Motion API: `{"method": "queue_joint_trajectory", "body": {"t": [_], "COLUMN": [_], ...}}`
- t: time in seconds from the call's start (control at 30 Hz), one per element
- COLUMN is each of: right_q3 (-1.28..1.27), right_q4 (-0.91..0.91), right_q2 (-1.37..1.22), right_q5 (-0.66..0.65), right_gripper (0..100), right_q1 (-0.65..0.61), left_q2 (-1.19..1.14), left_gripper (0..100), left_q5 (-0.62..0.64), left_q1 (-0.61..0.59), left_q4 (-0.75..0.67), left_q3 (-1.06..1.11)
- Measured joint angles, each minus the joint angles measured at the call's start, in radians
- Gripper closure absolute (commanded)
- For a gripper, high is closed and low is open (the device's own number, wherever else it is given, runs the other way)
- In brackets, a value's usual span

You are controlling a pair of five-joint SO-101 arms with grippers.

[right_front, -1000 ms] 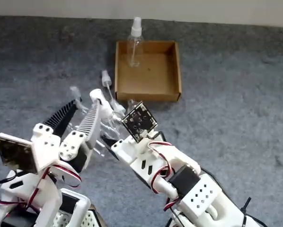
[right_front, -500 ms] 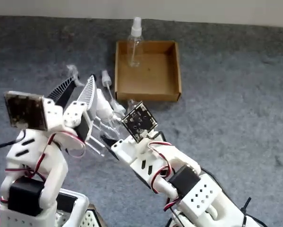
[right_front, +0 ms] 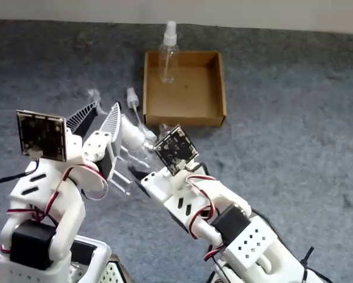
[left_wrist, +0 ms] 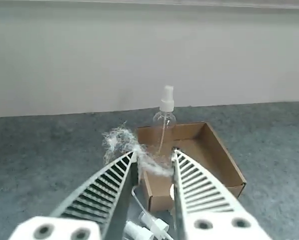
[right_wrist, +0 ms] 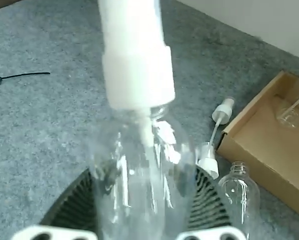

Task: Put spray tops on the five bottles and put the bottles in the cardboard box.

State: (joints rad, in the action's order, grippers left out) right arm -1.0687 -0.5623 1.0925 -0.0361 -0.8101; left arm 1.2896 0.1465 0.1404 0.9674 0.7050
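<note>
- Jaws on the left hung part shut on a wisp of clear plastic above the surface (right_front: 294,118), beside the spray top (right_wrist: 134,55); you needed them clear of it.
- Jaws on the right clasped the capped bottle (right_wrist: 139,165) near the cardboard box (right_front: 194,94); you wanted that top seated tight before carrying it in.

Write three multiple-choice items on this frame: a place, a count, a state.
1. The clear plastic bottle with white spray top that no hand holds stands: A) inside the brown cardboard box; B) on the carpet; C) on an arm.
2. Bottles in the box: A) none; B) one; C) three.
3. The right hand is: A) open; B) shut on a capped clear bottle; C) shut on a loose top.
Answers: 1A, it stands within the box walls; 2B, it stands there alone; 3B, it is clamped from both sides.
</note>
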Motion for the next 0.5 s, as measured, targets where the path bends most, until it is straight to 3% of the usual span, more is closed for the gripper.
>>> {"method": "queue_joint_trajectory", "body": {"t": [0.23, 0.4, 0.5], "right_q3": [0.000, 0.000, 0.008], "right_q4": [0.000, 0.000, 0.015], "right_q2": [0.000, -0.002, -0.005], "right_q5": [0.006, 0.006, 0.006], "right_gripper": [99.5, 99.5, 99.5], "right_q1": [0.015, 0.095, 0.158], "left_q2": [0.081, 0.133, 0.172], "left_gripper": [92, 92, 92], "left_q5": [-0.005, -0.005, -0.005], "left_q1": [0.005, -0.166, -0.204], "left_q4": [0.002, 0.002, 0.002], "left_q3": [0.006, 0.009, 0.080]}}
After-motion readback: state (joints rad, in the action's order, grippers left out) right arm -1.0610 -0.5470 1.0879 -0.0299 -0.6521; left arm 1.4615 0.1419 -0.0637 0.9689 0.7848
